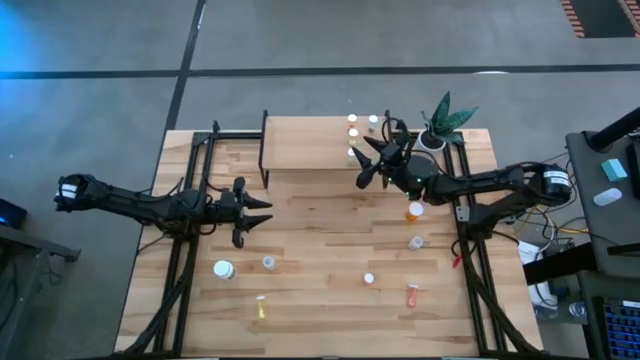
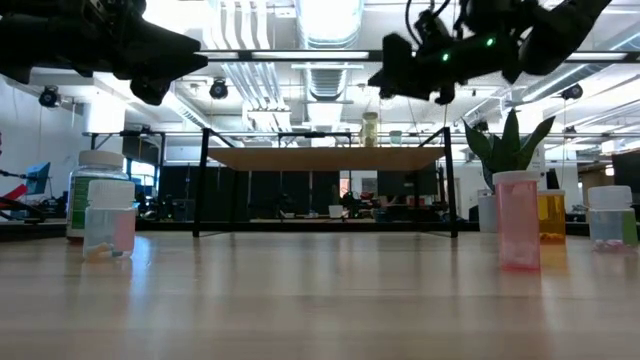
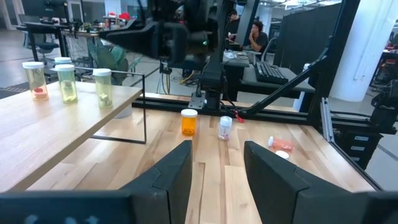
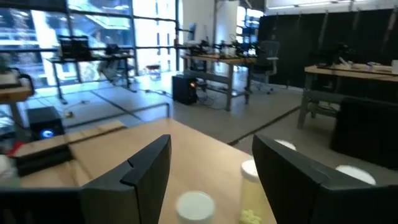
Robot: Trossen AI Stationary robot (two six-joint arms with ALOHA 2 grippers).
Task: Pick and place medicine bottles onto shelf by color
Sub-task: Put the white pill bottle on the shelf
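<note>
Over on the left, the left arm stretched in low from the table's left edge, nearly straight, its left gripper (image 1: 262,211) hovering above bare wood at mid-table, pointing right. Its fingers (image 3: 171,177) stood apart with nothing between them. Near of it sat a larger white bottle (image 1: 223,269) and a small clear bottle (image 1: 268,262), with a yellow bottle (image 1: 261,308) lying closer to the near edge.

Moving to the middle, the shelf (image 1: 305,145) stood at the far side of the table, its light wood top raised on thin black legs. Four white-capped bottles (image 1: 352,121) were grouped at its right end; the left wrist view showed them upright.

Now the right side: the right arm reached in from the right edge, elbow bent, forearm angled toward the far left, so that the right gripper (image 1: 367,166) hung over the shelf's right end. Its fingers (image 4: 146,168) were spread, empty, with a white cap (image 4: 195,203) showing below and between them, untouched.

Right of that, an orange bottle (image 1: 415,211) stood beside the arm, a clear one (image 1: 415,242) nearer, a white cap (image 1: 369,279) nearer still, and an orange-red bottle (image 1: 411,295) lying on its side.
</note>
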